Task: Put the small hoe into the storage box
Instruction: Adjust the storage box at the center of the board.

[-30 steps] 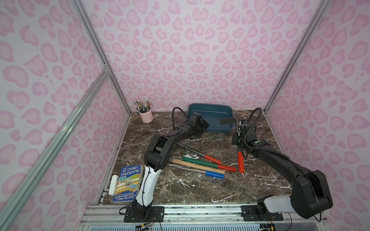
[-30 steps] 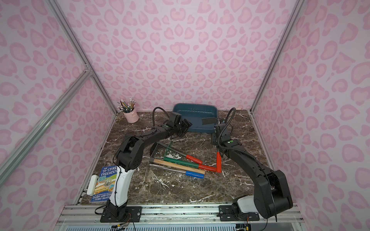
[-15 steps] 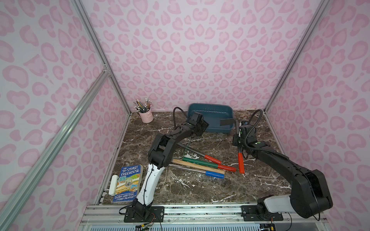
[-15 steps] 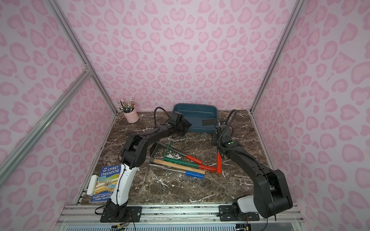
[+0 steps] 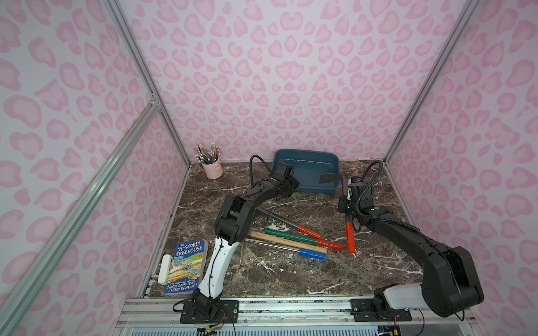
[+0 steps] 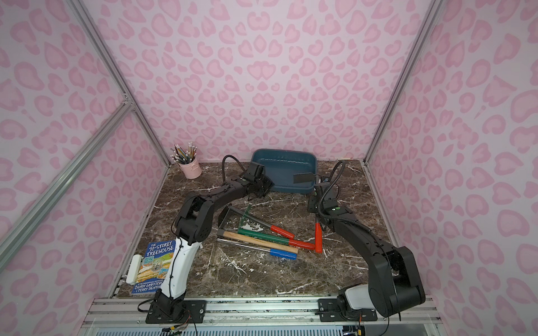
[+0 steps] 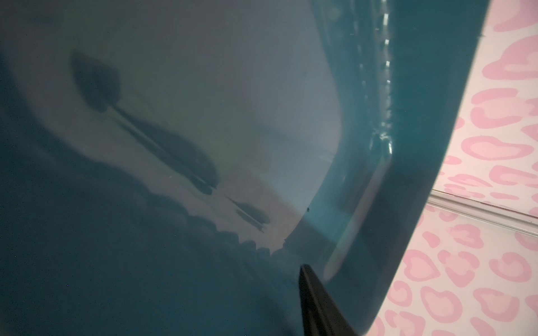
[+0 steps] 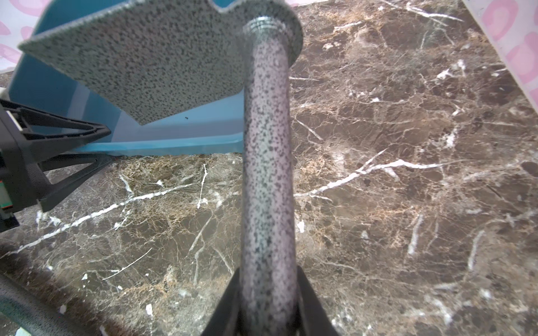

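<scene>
**A:** What takes up the most room?

**B:** A brown marble tabletop. The dark blue storage box lies flat at its far edge.

**A:** And the arms?

**B:** The left gripper is at the box's near left corner. The right wrist view shows its fingers closing on the near wall, one inside the rim and one outside. The left wrist view looks across the box's floor past one fingertip.

**A:** Where is the small hoe?

**B:** The small hoe is by the box's right end, in both top views. The right gripper has its fingers clamped on the speckled grey shaft. The flat blade reaches over the box's near right corner. The red handle slopes down toward the robot's base. I cannot tell whether its tip touches the marble.

**A:** What about the smaller things?

**B:** Four tools lie crossed at mid-table:
- a wooden-handled hammer
- a green-shafted tool
- a grey-shafted tool with a red grip
- a blue-gripped tool

A "91-Storey Treehouse" book lies beside the left arm's base. A pink pencil cup stands in the far left corner.
</scene>
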